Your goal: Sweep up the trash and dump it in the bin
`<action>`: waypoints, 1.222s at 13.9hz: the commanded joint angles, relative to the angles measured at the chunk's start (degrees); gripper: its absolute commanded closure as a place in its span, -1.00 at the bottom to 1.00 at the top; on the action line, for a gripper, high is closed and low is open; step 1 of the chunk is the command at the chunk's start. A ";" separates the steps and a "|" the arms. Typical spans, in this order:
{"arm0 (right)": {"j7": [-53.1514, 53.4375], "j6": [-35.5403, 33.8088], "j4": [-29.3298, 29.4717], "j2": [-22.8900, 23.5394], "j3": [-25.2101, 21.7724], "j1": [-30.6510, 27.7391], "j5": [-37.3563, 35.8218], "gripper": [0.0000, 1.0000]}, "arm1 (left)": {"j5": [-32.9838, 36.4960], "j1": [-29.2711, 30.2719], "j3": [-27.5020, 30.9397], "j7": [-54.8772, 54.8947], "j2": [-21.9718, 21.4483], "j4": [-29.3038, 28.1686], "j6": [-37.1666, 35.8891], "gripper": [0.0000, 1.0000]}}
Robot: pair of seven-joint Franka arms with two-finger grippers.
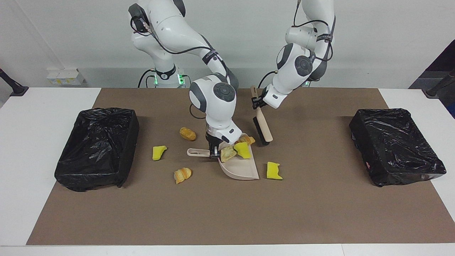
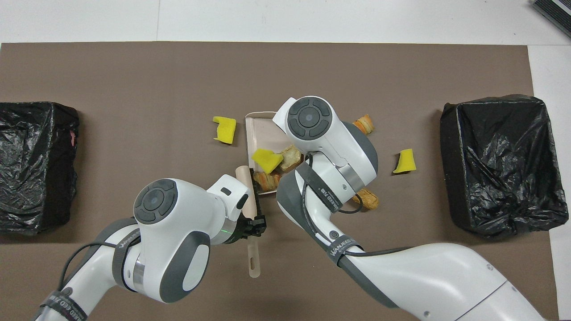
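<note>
The right hand (image 1: 213, 153) is clenched on the handle of the beige dustpan (image 1: 241, 169), which lies flat on the brown mat (image 1: 227, 213) near the middle of the surface (image 1: 42, 142). The pan's open lip points toward the left arm's end. Three scraps of trash lie in the pan, at its end nearer to the robots: one yellow sponge chunk (image 1: 242, 150) and two bread-like lumps (image 1: 227, 153).

The left hand (image 1: 256, 103) grips the brush (image 1: 262, 128) by its handle, with the fingers closed on it. The brush hangs tilted, bristles down, just beside the pan on the side toward the left arm's end of the surface, and its bristle end is close to the mat.

Other trash is loose on the mat. One yellow sponge piece (image 1: 274, 171) lies just beside the pan's lip, toward the left arm's end. A yellow chunk (image 1: 159, 152), a bread lump (image 1: 187, 134) and an orange lump (image 1: 182, 175) lie toward the right arm's end, apart from each other.

One black-lined bin (image 1: 96, 145) stands at the right arm's end of the mat, a second bin (image 1: 396, 145) at the left arm's end. Between the pan and each bin the mat is open, and the wide strip of mat farther from the robots is also free.
</note>
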 commanded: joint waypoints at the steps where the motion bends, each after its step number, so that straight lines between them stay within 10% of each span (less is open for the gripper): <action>1: 0.87 0.39 0.88 0.39 0.23 -0.26 0.97 1.00 | -0.92 -0.38 0.90 0.99 1.87 3.40 -0.26 1.00; 6: 0.96 0.83 0.88 0.39 0.22 -0.35 0.88 1.00 | 12.13 6.99 1.70 2.21 0.99 11.56 -16.85 1.00; 13: 1.05 -2.06 1.23 0.82 0.22 -0.88 1.14 1.00 | 21.92 15.00 1.61 16.88 18.37 32.91 -17.40 1.00; 17: 4.21 -3.21 1.67 2.58 0.22 -0.09 0.62 1.00 | 22.72 15.45 1.70 24.46 19.80 32.51 -16.97 1.00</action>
